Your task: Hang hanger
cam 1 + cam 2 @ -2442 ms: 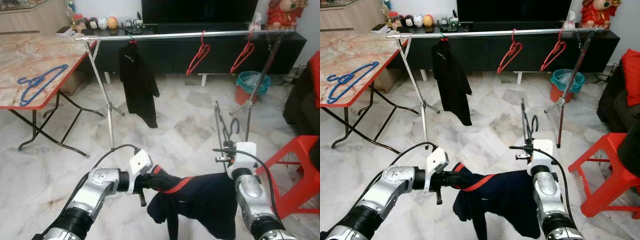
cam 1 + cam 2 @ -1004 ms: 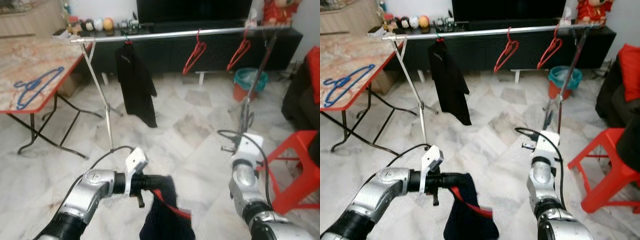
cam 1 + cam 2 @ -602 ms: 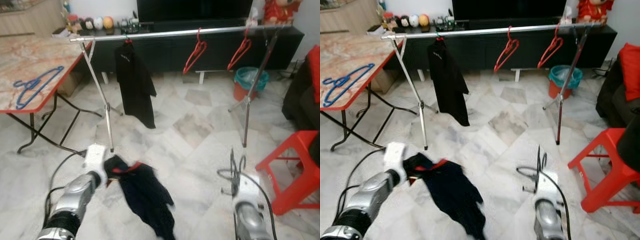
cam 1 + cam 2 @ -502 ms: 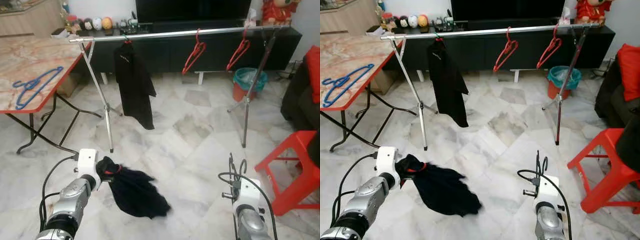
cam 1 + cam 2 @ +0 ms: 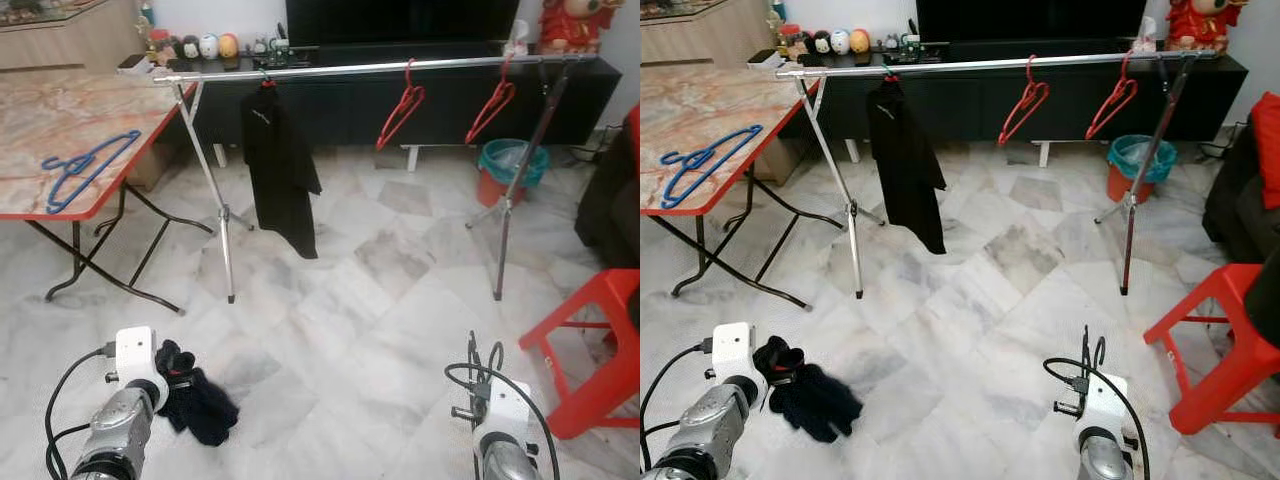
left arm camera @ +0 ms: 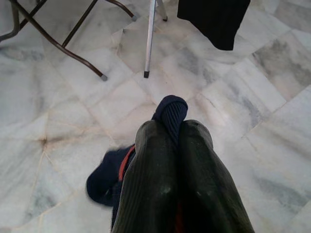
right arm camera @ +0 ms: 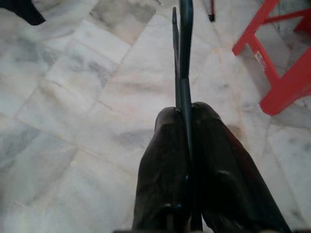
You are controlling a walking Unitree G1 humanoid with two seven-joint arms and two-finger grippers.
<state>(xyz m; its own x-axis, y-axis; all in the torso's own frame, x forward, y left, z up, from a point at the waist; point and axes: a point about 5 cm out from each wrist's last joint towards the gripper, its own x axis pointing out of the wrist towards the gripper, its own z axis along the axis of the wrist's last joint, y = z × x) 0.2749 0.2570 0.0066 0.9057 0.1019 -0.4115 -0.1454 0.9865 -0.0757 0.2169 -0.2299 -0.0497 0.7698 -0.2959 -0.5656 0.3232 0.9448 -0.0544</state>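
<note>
Left pincer [image 6: 174, 127] pinching bunched dark garment [image 5: 200, 400], hanging low over marble floor [image 5: 330, 330]. Right pincer [image 7: 183, 109] clamping thin black hanger [image 7: 184, 43], pointing away from fingers.

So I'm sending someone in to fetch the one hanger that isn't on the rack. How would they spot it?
Go to the marble-patterned folding table with the red edge, left of the clothes rail. The blue hanger lies flat on it; the red hangers hang from the rail.
</note>
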